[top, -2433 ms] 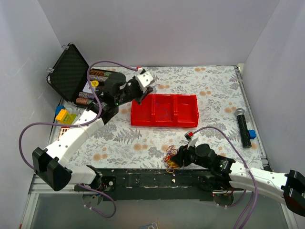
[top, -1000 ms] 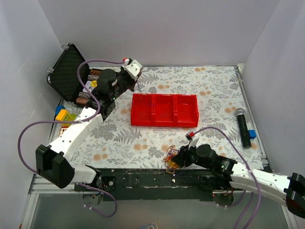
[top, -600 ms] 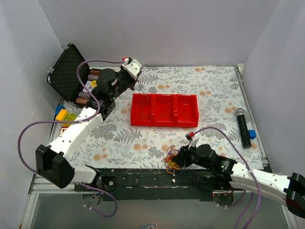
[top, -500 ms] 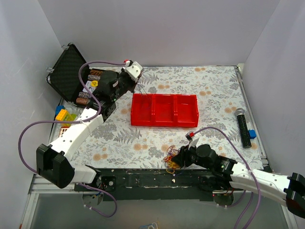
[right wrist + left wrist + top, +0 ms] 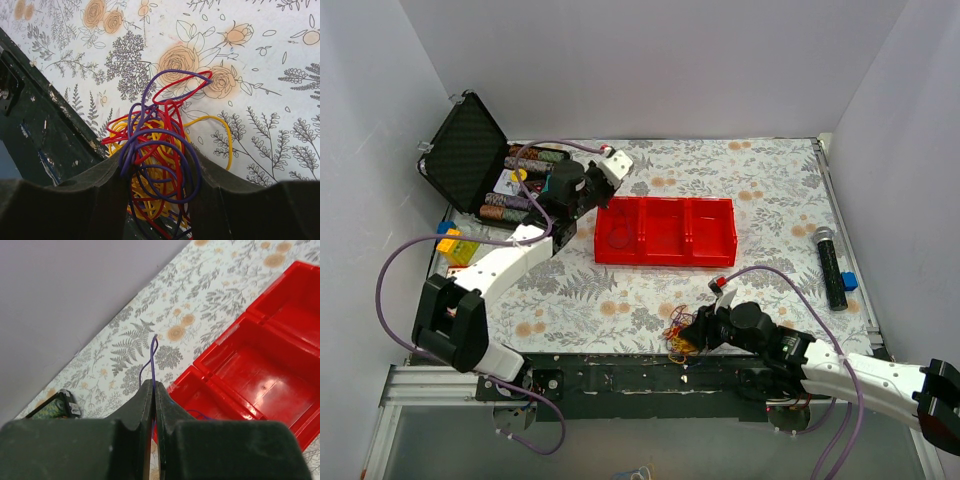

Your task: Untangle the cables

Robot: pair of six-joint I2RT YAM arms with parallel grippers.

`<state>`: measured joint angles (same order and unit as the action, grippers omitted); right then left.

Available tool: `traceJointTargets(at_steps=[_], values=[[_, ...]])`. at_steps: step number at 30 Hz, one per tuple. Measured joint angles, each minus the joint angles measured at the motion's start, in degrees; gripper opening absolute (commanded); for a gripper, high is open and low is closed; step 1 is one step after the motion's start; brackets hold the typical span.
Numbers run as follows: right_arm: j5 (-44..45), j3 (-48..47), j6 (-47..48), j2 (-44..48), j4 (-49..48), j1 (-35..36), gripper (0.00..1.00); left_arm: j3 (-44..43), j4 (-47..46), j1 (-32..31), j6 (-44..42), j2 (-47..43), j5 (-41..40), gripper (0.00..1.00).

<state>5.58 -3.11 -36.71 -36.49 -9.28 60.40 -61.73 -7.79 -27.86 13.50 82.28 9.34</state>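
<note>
The cables (image 5: 677, 335) are a tangled bunch of yellow, red and purple wire at the table's near edge. My right gripper (image 5: 695, 328) holds the bunch. In the right wrist view the bunch (image 5: 160, 145) fills the gap between the jaws of the right gripper (image 5: 157, 167). My left gripper (image 5: 597, 188) hovers at the back left corner of the red tray (image 5: 665, 262). In the left wrist view the left gripper (image 5: 153, 390) is shut on one purple wire (image 5: 152, 352) that sticks up past the fingertips. A thin purple strand (image 5: 200, 415) lies in the tray's left compartment.
An open black case (image 5: 465, 150) with rolls stands at the back left. Yellow blocks (image 5: 455, 243) lie in front of it. A black microphone (image 5: 830, 265) and a small blue piece (image 5: 849, 281) lie at the right. The red tray (image 5: 225, 335) has three compartments.
My left gripper pulled back from over the tray toward the back left, then came right and down to the tray's back left corner. The right arm and the bunch have stayed put.
</note>
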Motion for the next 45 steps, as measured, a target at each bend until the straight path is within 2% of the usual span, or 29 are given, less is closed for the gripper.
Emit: traceJointTargets(at_steps=[6, 16, 30, 40, 45], values=[[0.0, 0.0, 0.0, -0.02, -0.13, 0.0, 0.5, 3.37, -3.43, -0.13, -2.71, 3.76, -1.07, 0.0], [-0.02, 0.0, -0.02, -1.42, -1.57, 0.0, 0.5, 11.72, -6.4, -2.58, -5.62, 3.93, -1.88, 0.0], [-0.02, 0.0, -0.07, -2.16, -2.19, 0.0, 0.5, 12.96, -1.55, -3.17, -2.1, 6.54, -2.01, 0.0], [-0.15, 0.0, -0.04, -3.34, -3.08, 0.0, 0.5, 16.44, 4.2, -6.4, -1.07, 3.82, 0.96, 0.0], [-0.39, 0.0, -0.04, -4.13, -3.96, 0.0, 0.5, 17.22, 3.82, -6.45, -0.02, 2.91, -0.07, 0.0]])
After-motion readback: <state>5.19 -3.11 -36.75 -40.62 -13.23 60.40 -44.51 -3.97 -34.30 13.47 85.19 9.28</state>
